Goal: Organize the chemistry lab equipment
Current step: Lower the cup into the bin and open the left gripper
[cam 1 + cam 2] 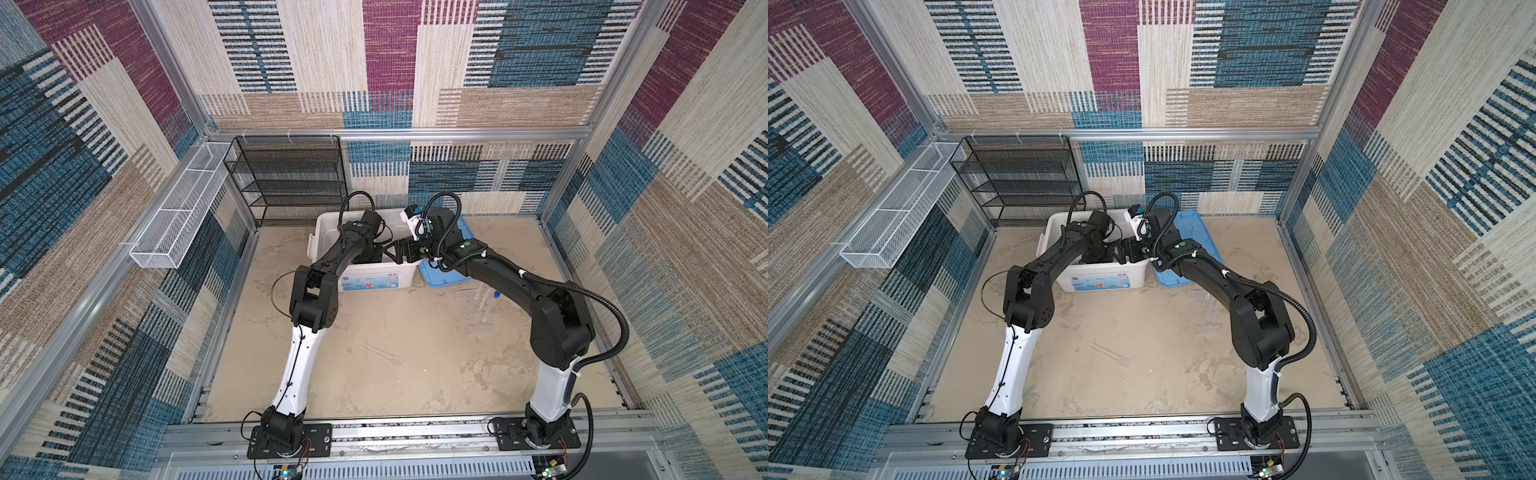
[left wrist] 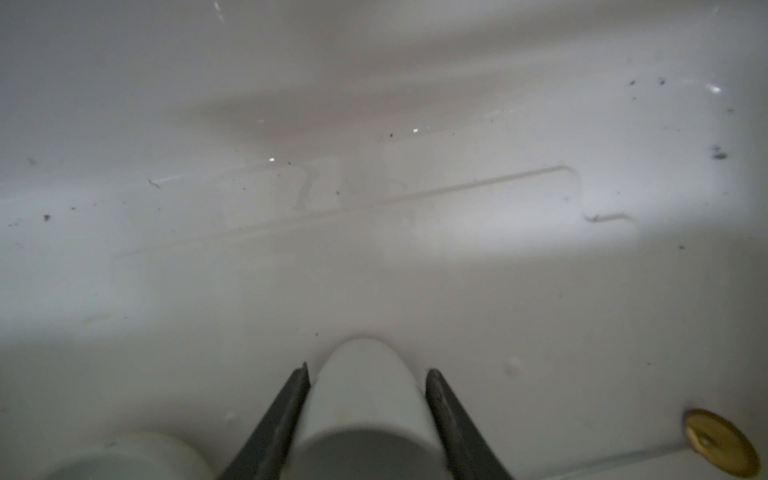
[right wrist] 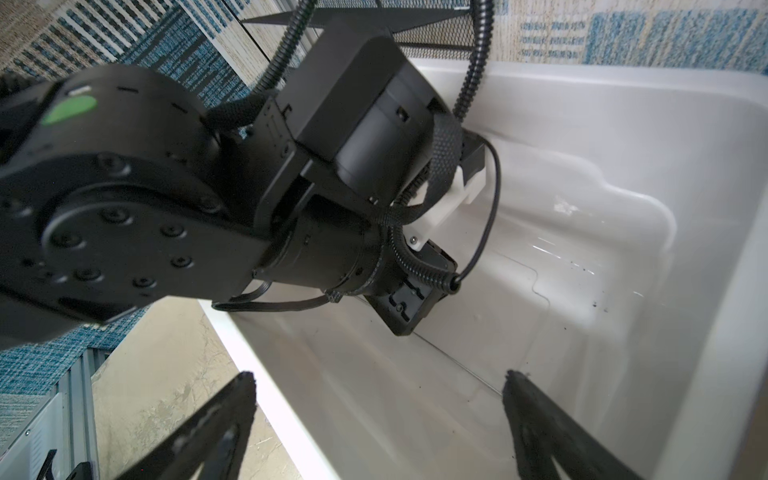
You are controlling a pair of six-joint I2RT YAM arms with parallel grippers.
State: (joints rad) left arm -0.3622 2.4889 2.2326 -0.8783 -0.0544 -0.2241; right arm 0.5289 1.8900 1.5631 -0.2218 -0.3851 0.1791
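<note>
Inside the large white plastic bin (image 2: 415, 104), the left gripper (image 2: 368, 370) holds a small white round dish (image 2: 365, 407) between half-closed jaws. Both fingers press against its sides, low over the bin's floor. A second white dish (image 2: 137, 457) sits just beside one finger, and a brass spoon tip (image 2: 721, 446) lies near the other, both on the floor of the bin. The right gripper (image 3: 380, 376) hangs empty with jaws spread wide, one finger outside the bin's rim and one over its inside, close to the left arm's wrist. Nearer the robot's base than both grippers, clear droppers (image 1: 380, 353) and a clear blue-capped tube (image 1: 496, 295) lie on the tabletop outside the bin, the tube near the blue plastic lid (image 1: 444, 278). The step in hand appears to be setting the dish down among items already stowed. The next move likely calls for opening the fingers, then lifting straight clear without nudging the neighbouring dish or the right arm.
</note>
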